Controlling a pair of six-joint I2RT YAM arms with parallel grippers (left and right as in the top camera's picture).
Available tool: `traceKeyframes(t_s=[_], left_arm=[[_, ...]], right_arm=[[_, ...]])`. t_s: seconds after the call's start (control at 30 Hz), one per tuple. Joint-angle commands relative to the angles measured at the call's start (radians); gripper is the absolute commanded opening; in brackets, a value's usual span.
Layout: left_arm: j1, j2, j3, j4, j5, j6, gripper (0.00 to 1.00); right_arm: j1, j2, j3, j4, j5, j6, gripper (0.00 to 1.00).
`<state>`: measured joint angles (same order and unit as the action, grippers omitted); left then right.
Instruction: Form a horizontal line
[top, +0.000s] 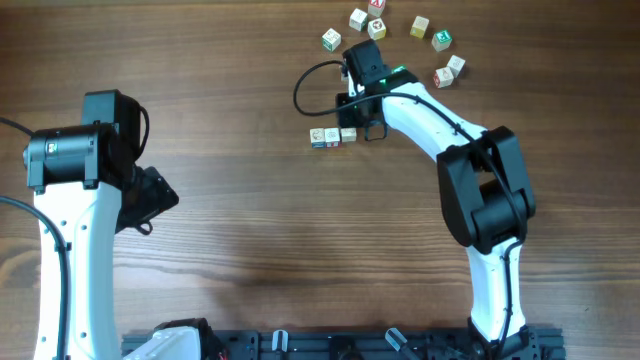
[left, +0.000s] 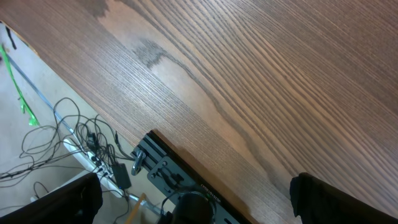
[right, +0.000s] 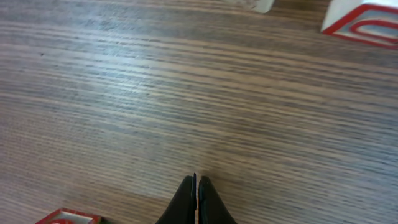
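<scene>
Right gripper (right: 196, 180): you have the two dark fingers pressed together, tips meeting in a thin seam. Nothing sits between them. They hang low over bare wood, and the wrist view does not show whether they touch it.

Left gripper (left: 194, 186): fingers spread wide apart, holding nothing. It is near the table's edge, well apart from all the cubes. Below it you see a black slotted rail (left: 180, 177) and loose cables (left: 68, 134) past the edge.

Table (top: 250, 230): dark brown wood with a fine straight grain and a matte finish with a soft sheen.

The horizontal line (top: 332, 137): three small whitish cubes with coloured markings on their faces, joined edge to edge in a short straight row. It lies just beside your closed right tips, on the side toward the left arm. From overhead you cannot tell whether the nearest cube touches the fingers.

In the right wrist view, a red-bordered cube corner (right: 65, 216) sits off to one side of the fingers, clear of them. You cannot tell whether it belongs to the row.

Loose cubes (top: 420, 26): scattered singly beyond the right wrist, unjoined, some turned at angles, with red or green faces
</scene>
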<state>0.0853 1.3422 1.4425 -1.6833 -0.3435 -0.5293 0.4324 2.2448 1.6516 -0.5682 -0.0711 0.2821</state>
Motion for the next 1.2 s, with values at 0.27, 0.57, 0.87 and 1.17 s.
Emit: traceKeyframes(t_s=[0.27,0.57,0.87,1.17], left_arm=[[0.005,-0.016,-0.005,0.000,-0.013,-0.003,1.00],[0.005,-0.016,-0.005,0.000,-0.013,-0.003,1.00],[0.005,-0.016,-0.005,0.000,-0.013,-0.003,1.00],[0.005,-0.016,-0.005,0.000,-0.013,-0.003,1.00]], right_arm=[[0.014,-0.010,-0.005,-0.013,-0.016,-0.017,0.05],[0.006,-0.010,-0.005,0.001,0.271,0.142,0.05],[0.003,-0.010,-0.005,-0.114,0.172,0.167,0.04],[0.032,-0.010,-0.005,-0.118,0.095,0.111,0.05]])
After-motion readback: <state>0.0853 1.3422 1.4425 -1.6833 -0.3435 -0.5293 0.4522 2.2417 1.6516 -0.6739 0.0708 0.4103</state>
